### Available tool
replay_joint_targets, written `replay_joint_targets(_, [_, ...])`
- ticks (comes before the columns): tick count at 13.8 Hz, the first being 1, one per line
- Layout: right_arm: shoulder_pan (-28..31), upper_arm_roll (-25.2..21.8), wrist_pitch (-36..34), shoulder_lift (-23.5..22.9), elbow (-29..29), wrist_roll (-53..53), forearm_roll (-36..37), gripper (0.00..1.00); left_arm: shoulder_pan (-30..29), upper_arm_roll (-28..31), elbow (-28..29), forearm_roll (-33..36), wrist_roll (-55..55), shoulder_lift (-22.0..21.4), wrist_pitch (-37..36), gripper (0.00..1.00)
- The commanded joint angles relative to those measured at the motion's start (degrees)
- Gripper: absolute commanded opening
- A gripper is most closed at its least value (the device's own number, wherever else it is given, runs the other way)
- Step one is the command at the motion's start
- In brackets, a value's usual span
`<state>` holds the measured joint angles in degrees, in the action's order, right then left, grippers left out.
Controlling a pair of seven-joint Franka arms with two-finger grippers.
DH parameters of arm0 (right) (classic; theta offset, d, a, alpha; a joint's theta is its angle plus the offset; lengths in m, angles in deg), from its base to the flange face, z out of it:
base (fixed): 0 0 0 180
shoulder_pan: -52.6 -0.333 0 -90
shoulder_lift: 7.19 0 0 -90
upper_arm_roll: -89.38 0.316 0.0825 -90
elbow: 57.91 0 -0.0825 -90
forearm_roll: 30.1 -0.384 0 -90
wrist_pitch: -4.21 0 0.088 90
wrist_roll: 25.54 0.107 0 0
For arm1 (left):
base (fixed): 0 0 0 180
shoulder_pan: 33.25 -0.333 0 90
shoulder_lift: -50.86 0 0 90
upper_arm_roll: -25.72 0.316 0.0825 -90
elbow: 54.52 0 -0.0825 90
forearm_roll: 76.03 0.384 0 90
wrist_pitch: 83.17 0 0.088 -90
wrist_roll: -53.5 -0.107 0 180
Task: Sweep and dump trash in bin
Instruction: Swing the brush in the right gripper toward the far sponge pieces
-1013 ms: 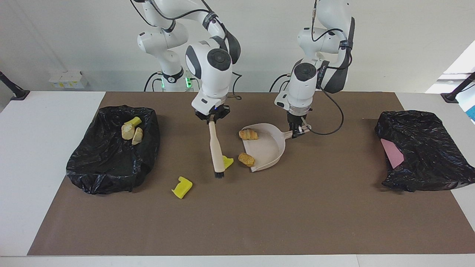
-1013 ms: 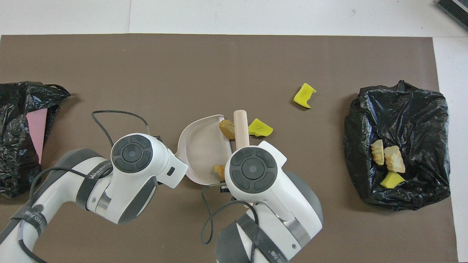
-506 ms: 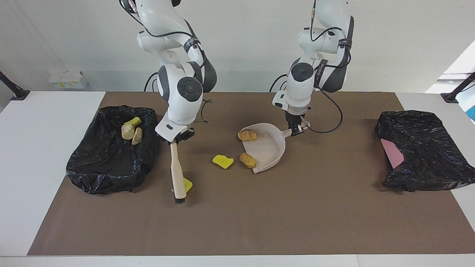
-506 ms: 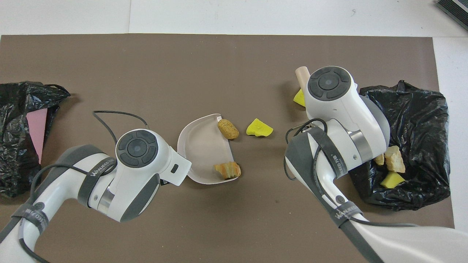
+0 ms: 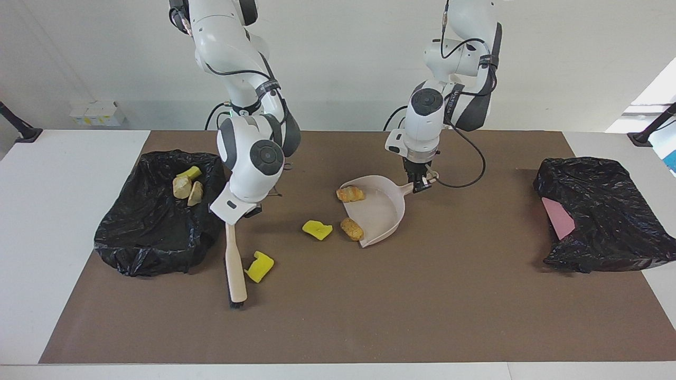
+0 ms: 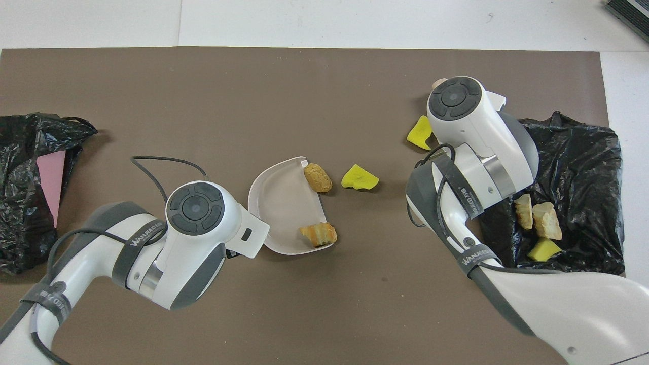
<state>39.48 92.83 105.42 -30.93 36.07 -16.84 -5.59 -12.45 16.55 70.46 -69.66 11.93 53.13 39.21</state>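
A: Largest items?

B: Brown table mat (image 5: 422,316). Then two black bin bags: one at the right arm's end (image 5: 153,232), holding three trash chunks (image 5: 187,186); one at the left arm's end (image 5: 607,221), a pink patch showing.

A: Tools?

B: Beige dustpan (image 5: 383,211), mid-mat, handle clamped in the closed left gripper (image 5: 420,184). Beige brush (image 5: 234,264), black bristles down on the mat, beside the right arm's bag; right gripper (image 5: 244,214) closed tight on its handle top.

A: Loose trash?

B: Four pieces. Orange-brown bread lump (image 5: 350,195) at the pan's mouth corner nearer the robots. Tan lump (image 5: 351,228) at the mouth corner farther from them. Yellow sponge wedge (image 5: 317,230) on the mat just beside the tan lump, toward the right arm's end. Notched yellow sponge (image 5: 259,266) just beside the brush; touching, cannot tell.
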Motion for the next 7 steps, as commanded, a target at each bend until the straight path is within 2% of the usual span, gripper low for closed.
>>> replay_joint_targets(1, [-1.81,1.12,-1.10,0.45,-0.56,-2.20,-8.11,0.00,1.35,0.46,-0.70,0.40,2.10,-0.16,-1.96,0.00])
replay_joint_targets(7, [-9.46,1.12,-2.16,3.17,2.51,-0.09,-18.85,0.00,1.70,0.55,-0.43,0.40,2.37,-0.33,-1.70,0.00])
